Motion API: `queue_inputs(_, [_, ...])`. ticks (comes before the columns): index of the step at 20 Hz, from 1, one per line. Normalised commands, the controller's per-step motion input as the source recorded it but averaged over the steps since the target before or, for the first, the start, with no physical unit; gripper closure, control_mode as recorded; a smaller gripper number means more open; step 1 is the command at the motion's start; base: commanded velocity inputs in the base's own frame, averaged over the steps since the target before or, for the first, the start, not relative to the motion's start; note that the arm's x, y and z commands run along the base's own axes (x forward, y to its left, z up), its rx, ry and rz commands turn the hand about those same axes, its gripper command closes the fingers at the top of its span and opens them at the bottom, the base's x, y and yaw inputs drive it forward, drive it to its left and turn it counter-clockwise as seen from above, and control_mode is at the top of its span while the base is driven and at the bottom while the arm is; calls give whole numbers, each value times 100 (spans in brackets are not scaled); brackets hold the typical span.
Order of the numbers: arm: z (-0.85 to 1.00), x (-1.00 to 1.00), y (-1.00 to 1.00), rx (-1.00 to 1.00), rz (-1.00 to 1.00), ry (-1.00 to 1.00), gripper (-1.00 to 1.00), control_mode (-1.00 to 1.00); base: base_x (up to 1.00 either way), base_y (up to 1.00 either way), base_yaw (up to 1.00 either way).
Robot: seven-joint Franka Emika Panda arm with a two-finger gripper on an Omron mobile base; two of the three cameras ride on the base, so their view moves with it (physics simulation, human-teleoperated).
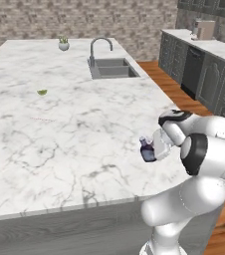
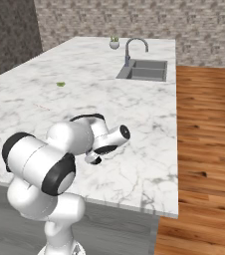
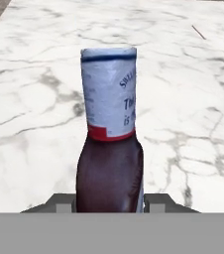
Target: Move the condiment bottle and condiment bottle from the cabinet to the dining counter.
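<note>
The condiment bottle [image 3: 109,149], dark brown with a white label edged red and blue, showed only fragments of writing: "Th" and "is". It sat between the gripper's [image 1: 152,149] fingers, which were partly closed on it, held above the marble counter [image 1: 59,129], well short of the sink [image 1: 112,68].
</note>
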Motion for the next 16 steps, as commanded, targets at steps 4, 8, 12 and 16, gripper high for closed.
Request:
queue_inputs(4, [-44, 0, -5, 2, 0, -2, 100, -100, 0, 0, 0])
queue_inputs(8, [-33, 0, -8, 5, 0, 0, 100, -100, 0, 0, 0])
queue_inputs(12, [-27, 0, -4, 3, 0, 0, 100, -100, 0, 0, 0])
queue_inputs(16, [-22, 0, 0, 0, 0, 0, 100, -100, 0, 0, 0])
